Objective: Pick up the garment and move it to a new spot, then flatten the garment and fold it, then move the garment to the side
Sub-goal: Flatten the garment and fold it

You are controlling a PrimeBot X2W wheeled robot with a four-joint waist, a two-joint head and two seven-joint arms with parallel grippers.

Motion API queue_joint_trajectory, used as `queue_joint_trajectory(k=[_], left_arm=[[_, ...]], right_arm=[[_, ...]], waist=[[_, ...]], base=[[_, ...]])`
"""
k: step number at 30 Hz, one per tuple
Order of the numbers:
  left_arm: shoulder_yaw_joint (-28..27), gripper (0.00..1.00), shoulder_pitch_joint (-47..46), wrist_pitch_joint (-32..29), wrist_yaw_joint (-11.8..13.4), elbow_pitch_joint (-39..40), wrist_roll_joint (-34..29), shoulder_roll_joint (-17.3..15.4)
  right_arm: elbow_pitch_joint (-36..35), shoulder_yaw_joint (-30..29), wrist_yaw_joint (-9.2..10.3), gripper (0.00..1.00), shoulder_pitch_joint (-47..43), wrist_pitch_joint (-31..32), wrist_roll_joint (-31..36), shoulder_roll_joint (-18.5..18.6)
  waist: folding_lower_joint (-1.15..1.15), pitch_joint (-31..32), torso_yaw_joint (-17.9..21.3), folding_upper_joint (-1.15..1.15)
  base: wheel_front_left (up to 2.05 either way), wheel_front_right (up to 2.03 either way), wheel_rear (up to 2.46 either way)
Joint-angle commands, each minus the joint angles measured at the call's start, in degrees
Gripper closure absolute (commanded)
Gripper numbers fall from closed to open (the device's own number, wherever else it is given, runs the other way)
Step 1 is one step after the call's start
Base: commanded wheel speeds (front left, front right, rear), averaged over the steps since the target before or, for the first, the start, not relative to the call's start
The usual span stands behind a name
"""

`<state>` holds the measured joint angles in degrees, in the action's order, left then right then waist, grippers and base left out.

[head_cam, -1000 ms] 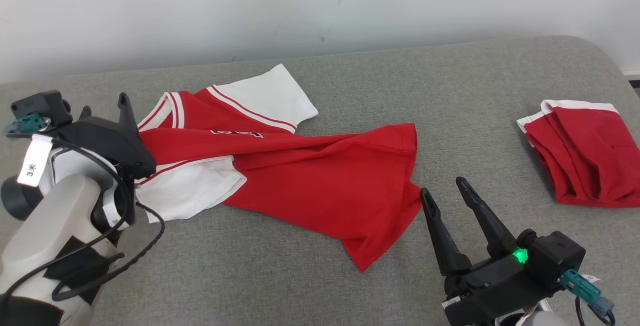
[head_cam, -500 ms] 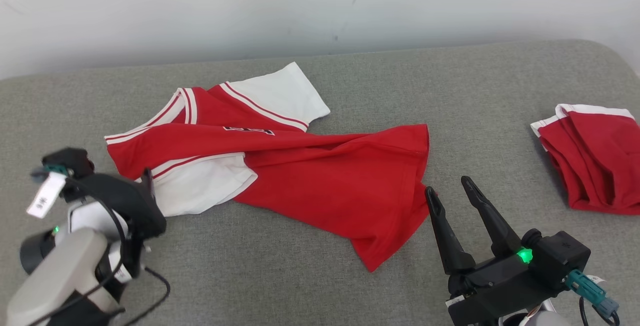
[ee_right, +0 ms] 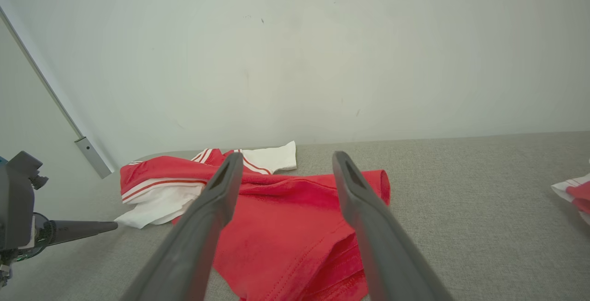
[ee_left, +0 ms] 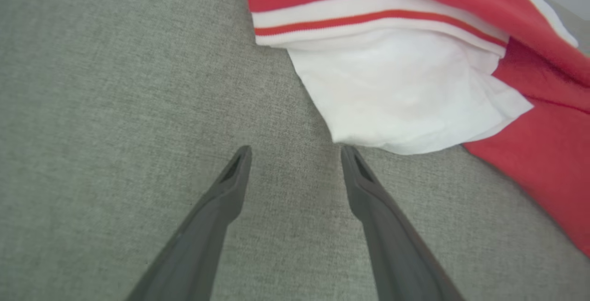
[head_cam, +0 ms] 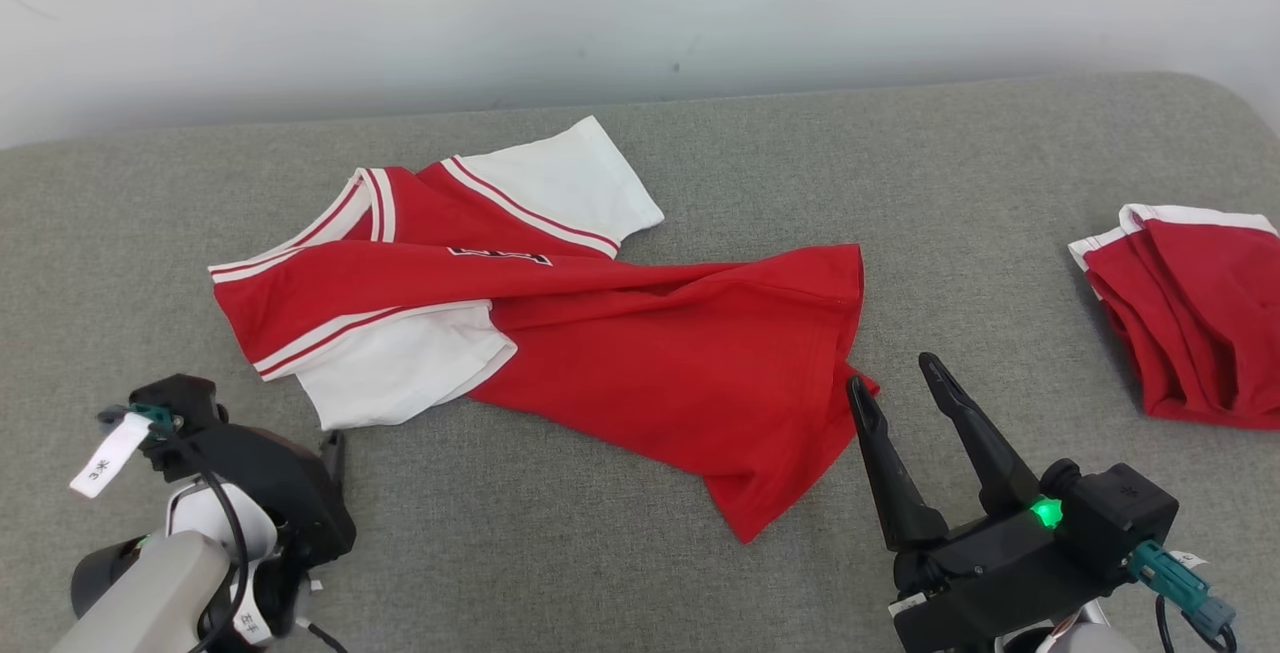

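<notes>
From the head, the red-and-white shirt [head_cam: 600, 343] lies crumpled across the middle of the grey cushion [head_cam: 700, 153], and a folded red garment [head_cam: 1190, 323] sits at its right edge. The left gripper [head_cam: 332, 448], spread and empty, hangs near the front left corner. The right gripper [head_cam: 892, 375], also spread and empty, stands beside the shirt's hem. The left wrist shows one fingertip [ee_left: 350, 153] just at the white sleeve [ee_left: 405, 93]. The right wrist looks across the shirt toward the wall [ee_right: 295, 61].
</notes>
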<state>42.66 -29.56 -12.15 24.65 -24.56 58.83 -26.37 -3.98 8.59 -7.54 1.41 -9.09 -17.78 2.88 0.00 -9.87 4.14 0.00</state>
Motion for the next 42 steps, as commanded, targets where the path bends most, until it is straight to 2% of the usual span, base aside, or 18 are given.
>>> queue_joint_trajectory(k=[1,6,14,22,23,24,25,26,27,28,36,42], left_arm=[[0.18,0.00,0.59,-0.22,-0.45,0.54,0.19,-0.33],[0.43,0.00,-0.15,0.77,-1.55,0.49,-0.15,0.34],[1.85,0.00,-2.36,2.00,-4.82,-1.97,-1.49,1.26],[2.35,0.00,-3.89,2.57,-6.22,-5.23,-2.01,2.09],[2.32,0.20,-3.95,2.71,-6.42,-5.54,-1.97,2.13],[2.33,0.48,-3.98,2.74,-6.46,-5.79,-1.94,2.17],[2.35,0.56,-4.07,2.74,-6.64,-6.04,-1.87,2.26],[2.27,0.75,-4.21,2.68,-6.84,-6.22,-1.68,2.33],[2.22,0.90,-4.34,2.55,-6.94,-6.32,-1.50,2.31],[2.07,1.00,-4.36,2.34,-6.94,-6.33,-1.17,2.37],[1.57,1.00,-3.67,-0.35,-5.28,-1.74,-0.18,0.04],[1.82,1.00,-0.85,-4.16,-1.87,8.34,0.24,-4.36]], right_arm=[[-0.06,0.00,0.11,0.00,-0.10,-0.18,0.29,0.05],[0.09,0.37,0.11,0.00,0.46,0.03,0.40,0.05],[0.03,0.56,0.11,0.00,0.77,0.34,0.61,0.05],[-0.26,0.74,0.11,0.00,0.64,0.52,0.98,0.05],[-0.30,0.70,0.11,0.00,0.62,0.53,1.01,0.05],[-0.35,0.63,0.11,0.00,0.60,0.54,1.03,0.05],[-0.41,0.53,0.11,0.00,0.57,0.52,0.97,0.05],[-0.46,0.39,0.11,0.00,0.54,0.51,0.90,0.05],[-0.51,0.29,0.11,0.00,0.51,0.49,0.89,0.05],[-0.51,0.17,0.11,0.00,0.48,0.45,0.86,0.05],[-0.30,-0.28,0.11,0.00,-0.02,0.03,0.40,0.04],[-0.37,-0.55,0.11,0.00,-0.45,-0.08,0.23,0.04]], waist=[[0.00,-0.04,-0.03,0.00],[0.00,-0.11,0.23,0.00],[0.00,-0.27,1.29,0.00],[0.00,-0.63,2.00,0.00],[0.00,-0.70,2.07,0.00],[0.00,-0.77,2.12,0.00],[0.00,-0.83,2.14,0.00],[0.00,-0.91,2.11,0.00],[0.00,-0.99,2.05,0.00],[0.00,-1.03,1.97,0.00],[0.00,-0.71,0.33,0.00],[0.00,-0.55,-0.90,0.00]], base=[[0.00,0.00,0.00],[0.00,0.00,0.00],[0.00,0.00,0.00],[0.00,0.00,0.00],[0.00,0.00,0.00],[0.00,0.00,0.00],[0.00,0.00,0.00],[0.00,0.00,0.00],[0.00,0.00,0.00],[0.00,0.00,0.00],[0.00,0.00,0.00],[0.00,0.00,0.00]])
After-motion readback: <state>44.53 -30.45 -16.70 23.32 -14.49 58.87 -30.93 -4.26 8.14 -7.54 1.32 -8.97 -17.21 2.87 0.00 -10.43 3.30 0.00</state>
